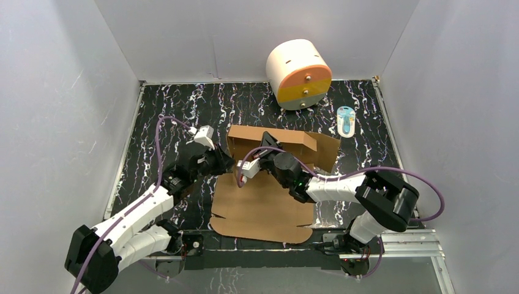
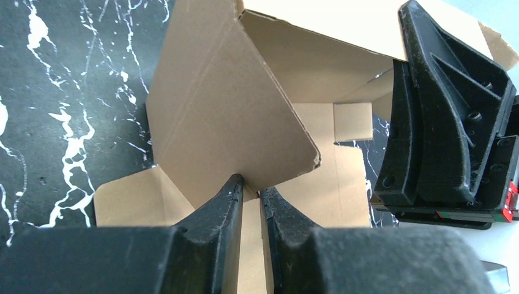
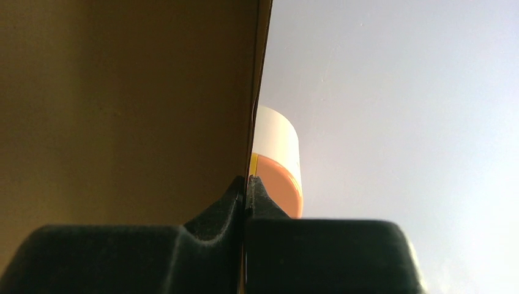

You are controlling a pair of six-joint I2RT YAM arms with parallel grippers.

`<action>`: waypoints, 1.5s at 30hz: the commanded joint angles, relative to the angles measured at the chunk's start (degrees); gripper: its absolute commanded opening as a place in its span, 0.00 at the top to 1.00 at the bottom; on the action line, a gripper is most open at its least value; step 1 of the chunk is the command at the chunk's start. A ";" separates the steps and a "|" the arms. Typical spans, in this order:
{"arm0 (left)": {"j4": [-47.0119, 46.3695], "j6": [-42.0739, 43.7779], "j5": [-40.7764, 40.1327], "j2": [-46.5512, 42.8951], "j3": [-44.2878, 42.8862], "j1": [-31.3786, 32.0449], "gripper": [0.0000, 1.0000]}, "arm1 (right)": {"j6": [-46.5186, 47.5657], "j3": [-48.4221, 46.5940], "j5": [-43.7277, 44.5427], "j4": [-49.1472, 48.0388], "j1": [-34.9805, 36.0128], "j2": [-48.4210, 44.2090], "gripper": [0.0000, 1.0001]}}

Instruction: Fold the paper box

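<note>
White cylinder (image 1: 298, 73) stands far behind the paper box (image 1: 263, 205); left end effector (image 2: 251, 185) releases its flap; right end effector (image 3: 246, 182) pinches its wall.

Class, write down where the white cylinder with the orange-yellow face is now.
Top view: the white cylinder lies at the mat's far edge, right of centre, beyond the paper box, a small blue packet nearer and to its right.

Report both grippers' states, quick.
Left gripper: slightly open and opening, releasing a box flap.
Right gripper: closed on a box panel's edge.
</note>
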State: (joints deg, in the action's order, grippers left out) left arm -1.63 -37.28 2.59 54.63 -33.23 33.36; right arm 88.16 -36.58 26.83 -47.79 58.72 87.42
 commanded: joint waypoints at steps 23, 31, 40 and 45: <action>-11.76 4.28 2.26 -6.82 9.69 1.79 0.51 | 11.96 7.57 -0.46 -8.46 3.24 -0.23 1.00; -4.28 6.44 -0.22 -14.61 6.98 1.79 0.44 | 11.09 7.34 -0.20 -7.30 3.24 -0.63 1.00; 17.63 7.31 -14.13 -17.63 -7.63 1.79 0.47 | 9.88 6.27 -0.11 -5.34 3.24 -0.58 1.00; 29.45 7.04 -28.32 -15.89 -13.07 1.79 0.49 | 9.34 6.09 -0.29 -5.21 3.24 -0.50 1.00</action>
State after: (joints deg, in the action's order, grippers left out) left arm 14.24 -30.87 -11.70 38.00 -42.54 35.00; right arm 98.13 -29.52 26.28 -56.77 61.65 86.83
